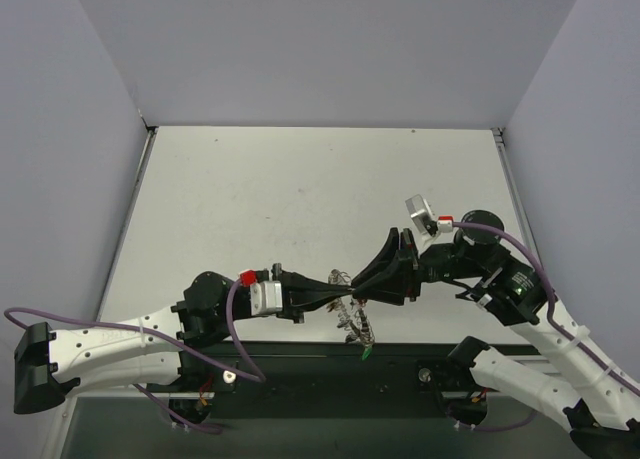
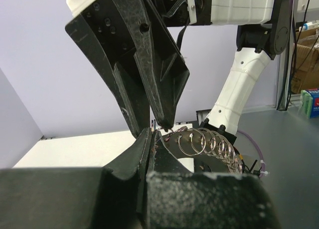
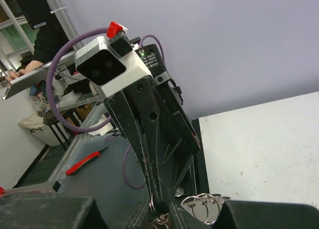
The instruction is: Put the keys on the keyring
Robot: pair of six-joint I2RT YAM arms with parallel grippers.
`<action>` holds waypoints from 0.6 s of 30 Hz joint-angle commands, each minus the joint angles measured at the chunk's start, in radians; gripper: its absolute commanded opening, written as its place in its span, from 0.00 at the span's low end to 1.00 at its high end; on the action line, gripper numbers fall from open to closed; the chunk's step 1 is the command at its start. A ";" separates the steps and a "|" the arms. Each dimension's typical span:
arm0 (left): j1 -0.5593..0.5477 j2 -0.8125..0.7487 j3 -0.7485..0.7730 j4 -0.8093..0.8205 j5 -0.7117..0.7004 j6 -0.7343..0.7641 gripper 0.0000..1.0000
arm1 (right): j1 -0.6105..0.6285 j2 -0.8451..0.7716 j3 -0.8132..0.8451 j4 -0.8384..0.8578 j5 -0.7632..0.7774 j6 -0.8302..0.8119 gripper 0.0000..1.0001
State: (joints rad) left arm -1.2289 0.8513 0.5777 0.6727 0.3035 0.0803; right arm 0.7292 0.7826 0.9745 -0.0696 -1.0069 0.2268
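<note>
The keyring [image 1: 352, 314], a silvery ring frilled with many small loops, hangs between my two grippers above the table's near edge. A green tag [image 1: 367, 354] dangles at its bottom. My left gripper [image 1: 338, 291] is shut on the keyring's upper part. In the left wrist view my left gripper [image 2: 151, 136] pinches it, with the loops [image 2: 209, 141] fanning to the right. My right gripper [image 1: 362, 291] meets it tip to tip. In the right wrist view my right gripper [image 3: 174, 221] is nearly closed on a key's small ring [image 3: 160, 218] beside the loops [image 3: 202, 209].
The white table [image 1: 300, 199] stretches beyond the grippers, walled on three sides. A dark strip [image 1: 300, 364] runs along its near edge below the keyring. A red-handled tool [image 3: 84, 162] lies on the grey bench off the table.
</note>
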 commanded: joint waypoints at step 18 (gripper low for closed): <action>-0.001 -0.031 0.022 0.094 -0.030 -0.008 0.00 | 0.012 -0.031 -0.025 0.031 0.053 -0.018 0.22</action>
State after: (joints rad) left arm -1.2289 0.8509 0.5728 0.6746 0.2905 0.0772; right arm 0.7349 0.7738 0.9558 -0.0727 -0.9874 0.2157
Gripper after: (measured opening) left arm 0.023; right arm 0.181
